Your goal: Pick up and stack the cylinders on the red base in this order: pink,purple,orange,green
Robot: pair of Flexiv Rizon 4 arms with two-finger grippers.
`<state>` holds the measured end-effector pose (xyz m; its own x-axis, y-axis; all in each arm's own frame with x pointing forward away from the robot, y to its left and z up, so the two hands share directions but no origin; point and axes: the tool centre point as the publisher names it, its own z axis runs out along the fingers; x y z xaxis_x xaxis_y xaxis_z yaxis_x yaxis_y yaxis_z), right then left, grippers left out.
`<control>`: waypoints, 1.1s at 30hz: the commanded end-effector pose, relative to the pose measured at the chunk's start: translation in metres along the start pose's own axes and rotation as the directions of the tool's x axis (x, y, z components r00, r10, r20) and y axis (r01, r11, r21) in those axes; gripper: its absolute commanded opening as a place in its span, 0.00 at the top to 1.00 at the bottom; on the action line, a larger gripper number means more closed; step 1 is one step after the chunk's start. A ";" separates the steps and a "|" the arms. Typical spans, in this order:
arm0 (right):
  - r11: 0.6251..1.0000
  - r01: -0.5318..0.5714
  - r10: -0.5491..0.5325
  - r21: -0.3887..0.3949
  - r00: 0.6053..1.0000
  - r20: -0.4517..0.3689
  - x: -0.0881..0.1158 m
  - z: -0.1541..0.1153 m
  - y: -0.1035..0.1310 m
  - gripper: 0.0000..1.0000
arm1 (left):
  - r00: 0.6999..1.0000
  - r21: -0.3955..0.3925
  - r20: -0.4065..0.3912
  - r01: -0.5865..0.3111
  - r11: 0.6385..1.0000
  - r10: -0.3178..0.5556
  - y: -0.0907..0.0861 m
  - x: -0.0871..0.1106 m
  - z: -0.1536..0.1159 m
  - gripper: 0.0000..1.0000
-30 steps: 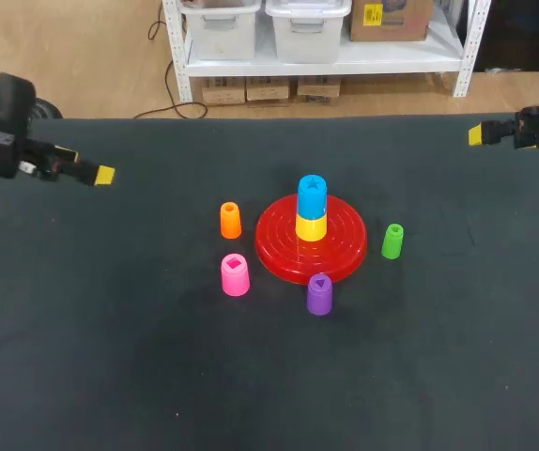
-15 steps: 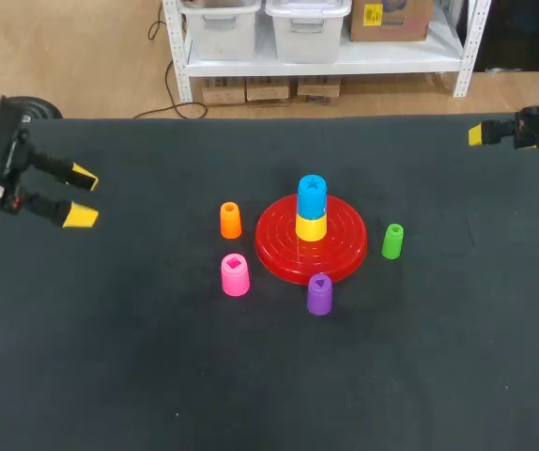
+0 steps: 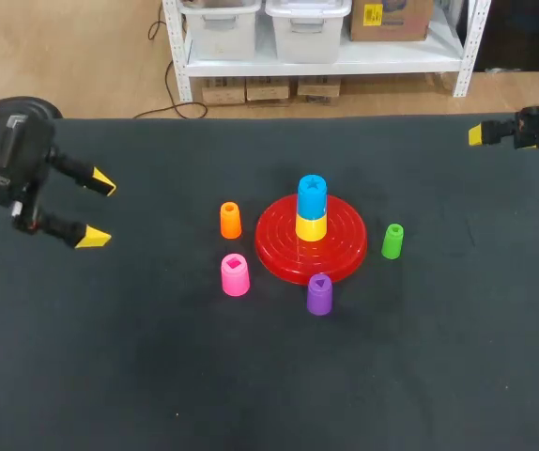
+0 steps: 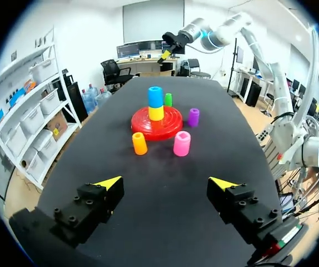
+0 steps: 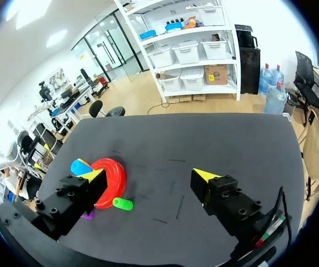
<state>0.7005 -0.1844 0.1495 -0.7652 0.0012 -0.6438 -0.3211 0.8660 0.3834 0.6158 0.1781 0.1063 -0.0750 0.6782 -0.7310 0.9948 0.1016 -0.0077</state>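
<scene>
The red base (image 3: 345, 256) lies mid-table with a yellow cylinder (image 3: 311, 226) and a blue one (image 3: 312, 195) stacked on its peg. Around it stand the orange cylinder (image 3: 230, 220), pink cylinder (image 3: 235, 274), purple cylinder (image 3: 319, 294) and green cylinder (image 3: 392, 241). My left gripper (image 3: 98, 210) hovers open at the table's left side, well apart from them. Ahead of the left gripper (image 4: 166, 182) stand the pink cylinder (image 4: 182, 143) and orange cylinder (image 4: 139, 143). My right gripper (image 3: 476, 134) is at the far right corner. The right gripper (image 5: 149, 175) is open and empty, with the green cylinder (image 5: 122, 204) far ahead.
The black table (image 3: 157, 376) has wide bare cloth in front of and to both sides of the base. In the left wrist view the red base (image 4: 170, 123) lies beyond the pink and orange cylinders, with the purple cylinder (image 4: 193, 117) beside it.
My left gripper has turned so that both fingers show spread apart, and has come slightly lower and toward the cylinders. The right arm and all cylinders have stayed still.
</scene>
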 end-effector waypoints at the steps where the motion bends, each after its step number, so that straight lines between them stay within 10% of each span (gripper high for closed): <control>1: 1.000 0.000 0.000 0.001 1.000 -0.001 0.000 -0.001 0.000 0.00 | 0.999 0.005 0.027 -0.025 1.000 0.025 -0.010 0.002 0.000 0.00; 29: 1.000 0.000 0.000 0.001 1.000 -0.001 0.000 -0.001 0.000 0.00 | 1.000 -0.037 0.001 -0.019 0.999 0.019 -0.005 0.002 0.004 0.00; 33: 0.989 0.145 -0.145 0.029 0.989 -0.016 -0.028 -0.008 0.030 0.00 | 1.000 -0.037 0.001 -0.019 0.999 0.019 -0.005 0.002 0.004 0.00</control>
<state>0.7077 -0.1796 0.1628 -0.7257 -0.0731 -0.6841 -0.3900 0.8629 0.3215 0.6116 0.1753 0.1030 -0.0582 0.6814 -0.7296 0.9929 0.1155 0.0287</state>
